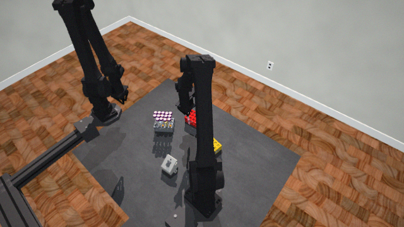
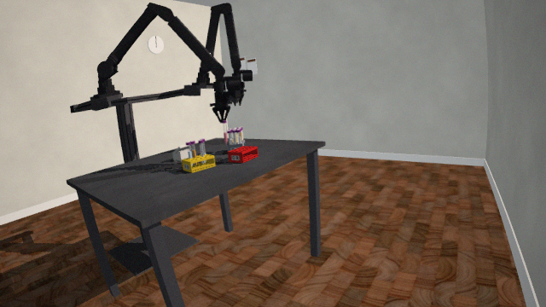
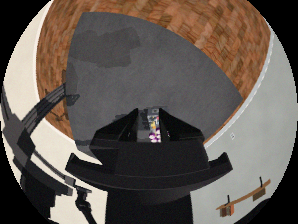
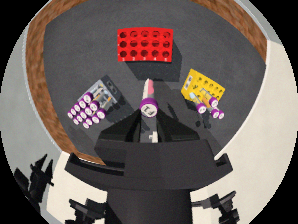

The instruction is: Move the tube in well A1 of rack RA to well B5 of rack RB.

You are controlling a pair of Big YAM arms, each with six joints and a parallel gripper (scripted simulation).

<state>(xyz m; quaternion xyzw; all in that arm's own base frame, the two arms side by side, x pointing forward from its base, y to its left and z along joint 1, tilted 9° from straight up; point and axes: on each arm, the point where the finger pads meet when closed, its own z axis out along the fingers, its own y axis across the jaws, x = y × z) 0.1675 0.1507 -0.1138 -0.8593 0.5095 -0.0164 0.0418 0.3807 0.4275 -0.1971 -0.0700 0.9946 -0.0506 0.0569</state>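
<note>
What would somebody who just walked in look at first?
Probably the bright red rack, which stands on the dark table between the grey rack and the yellow rack. Next, maybe the purple-capped tube with something pink inside, hanging upright in the right arm's fingers. Two big black arms tower over everything.
</note>
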